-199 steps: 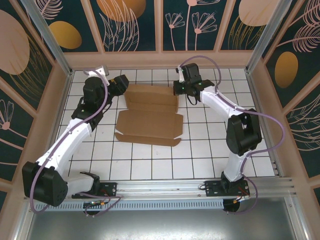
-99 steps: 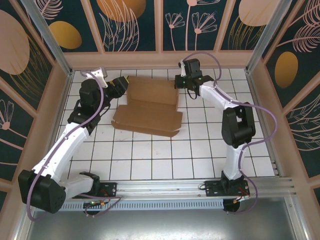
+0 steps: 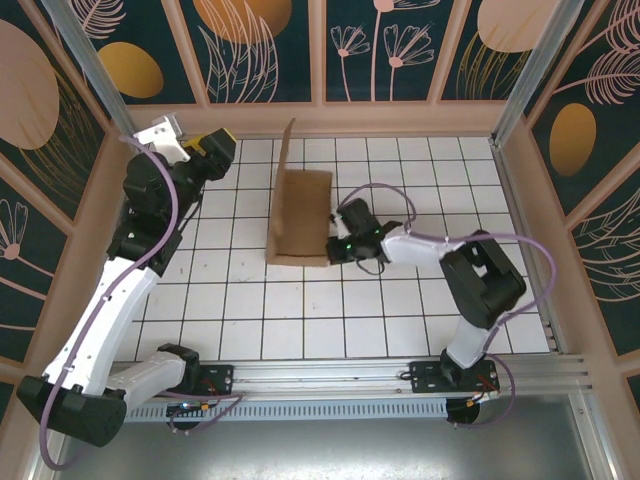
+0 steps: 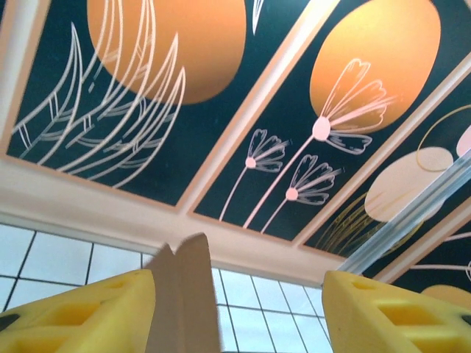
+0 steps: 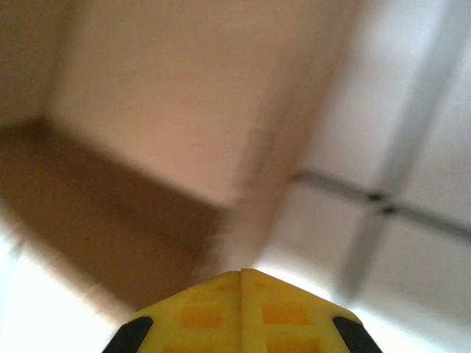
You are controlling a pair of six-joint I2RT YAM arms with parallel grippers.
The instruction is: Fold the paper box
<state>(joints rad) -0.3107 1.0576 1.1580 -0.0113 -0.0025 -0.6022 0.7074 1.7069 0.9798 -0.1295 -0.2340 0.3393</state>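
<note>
the paper box (image 3: 300, 215) lies open on its base mid-table, its tall side up and one flap poking higher. it sits straight ahead of the right gripper (image 3: 337, 236), which is the nearer one, low at the box's right face, fingers pressed together, gripping nothing, cardboard close enough that i can't tell touching from just beside. the left gripper (image 3: 217, 144) hangs raised, with the box off ahead of its tips and apart from them, fingers (image 4: 73, 312) spread about halfway and empty, so i judge any push comes from the right tip toward the left arm.
</note>
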